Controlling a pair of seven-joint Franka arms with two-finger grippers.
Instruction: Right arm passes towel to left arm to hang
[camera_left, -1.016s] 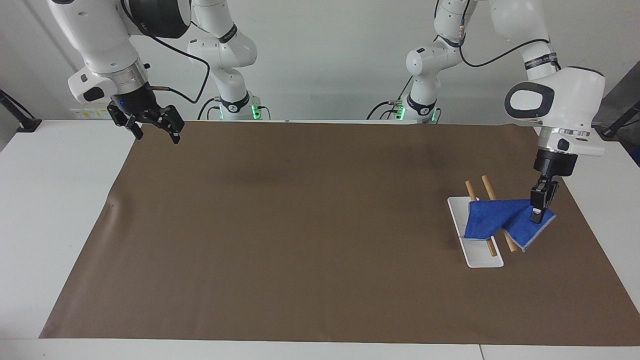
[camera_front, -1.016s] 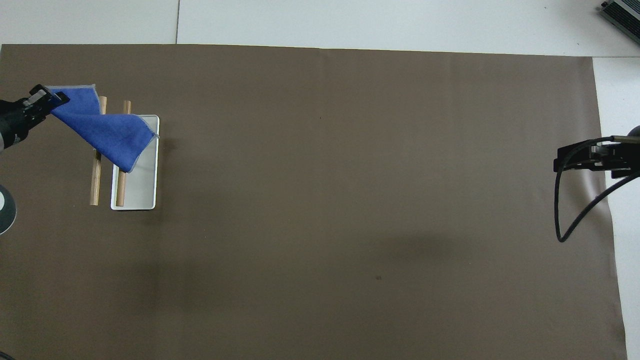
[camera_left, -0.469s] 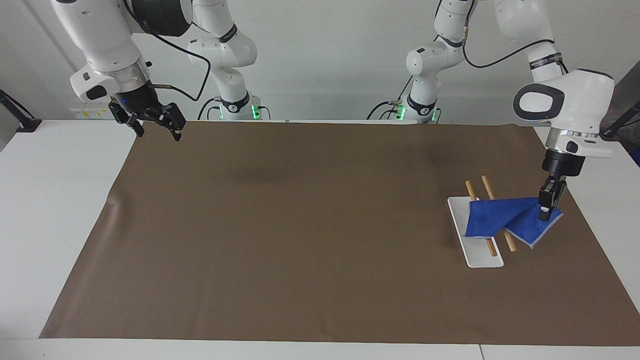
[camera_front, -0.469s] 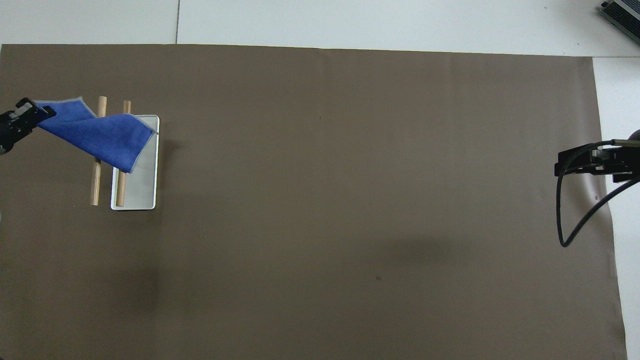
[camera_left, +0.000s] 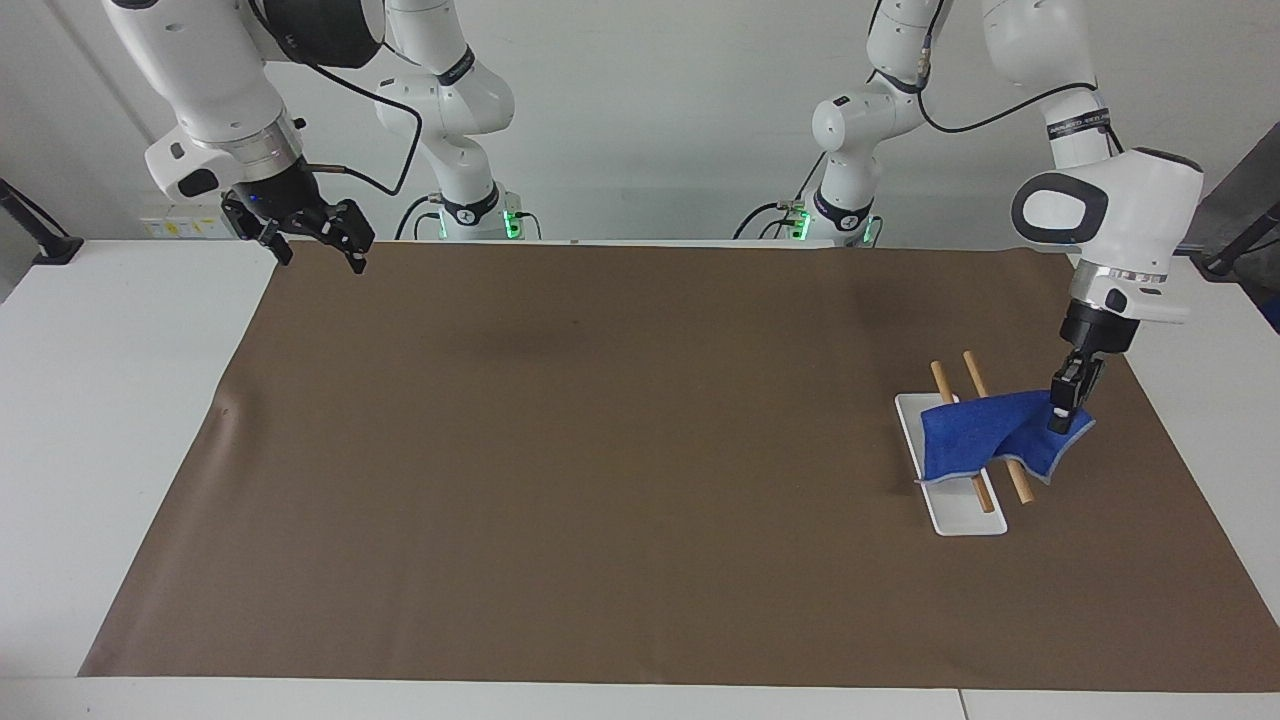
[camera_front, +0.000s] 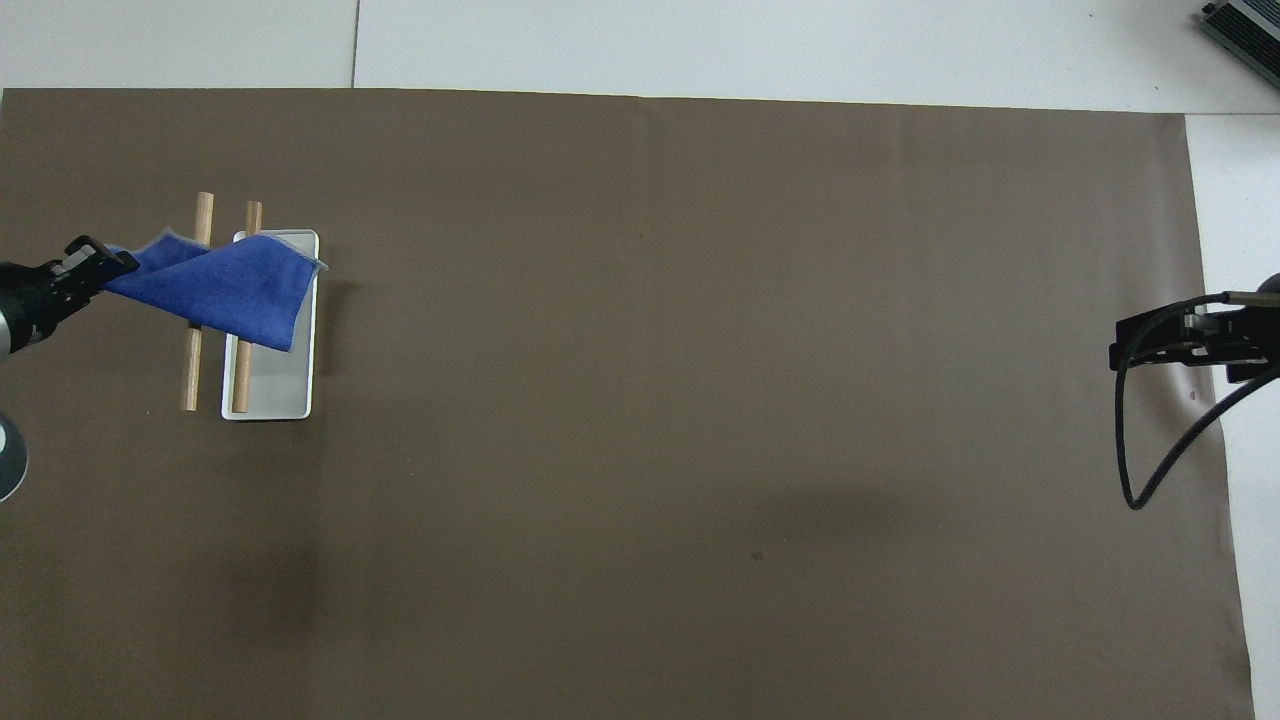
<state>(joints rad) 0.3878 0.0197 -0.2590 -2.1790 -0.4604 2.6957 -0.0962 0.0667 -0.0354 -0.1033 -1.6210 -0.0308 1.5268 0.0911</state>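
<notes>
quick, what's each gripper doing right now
Left gripper: closed on a corner of the blue towel, which drapes over the two wooden rods.
Right gripper: open, empty, waiting over the table's edge.

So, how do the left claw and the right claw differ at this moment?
The left claw is shut on a corner of the towel; the right claw is open and empty. The left claw hangs low beside the wooden rods and white tray, where the towel drapes; the right claw waits over one side of the brown mat, at its own end. Both are black, on white arms.
</notes>
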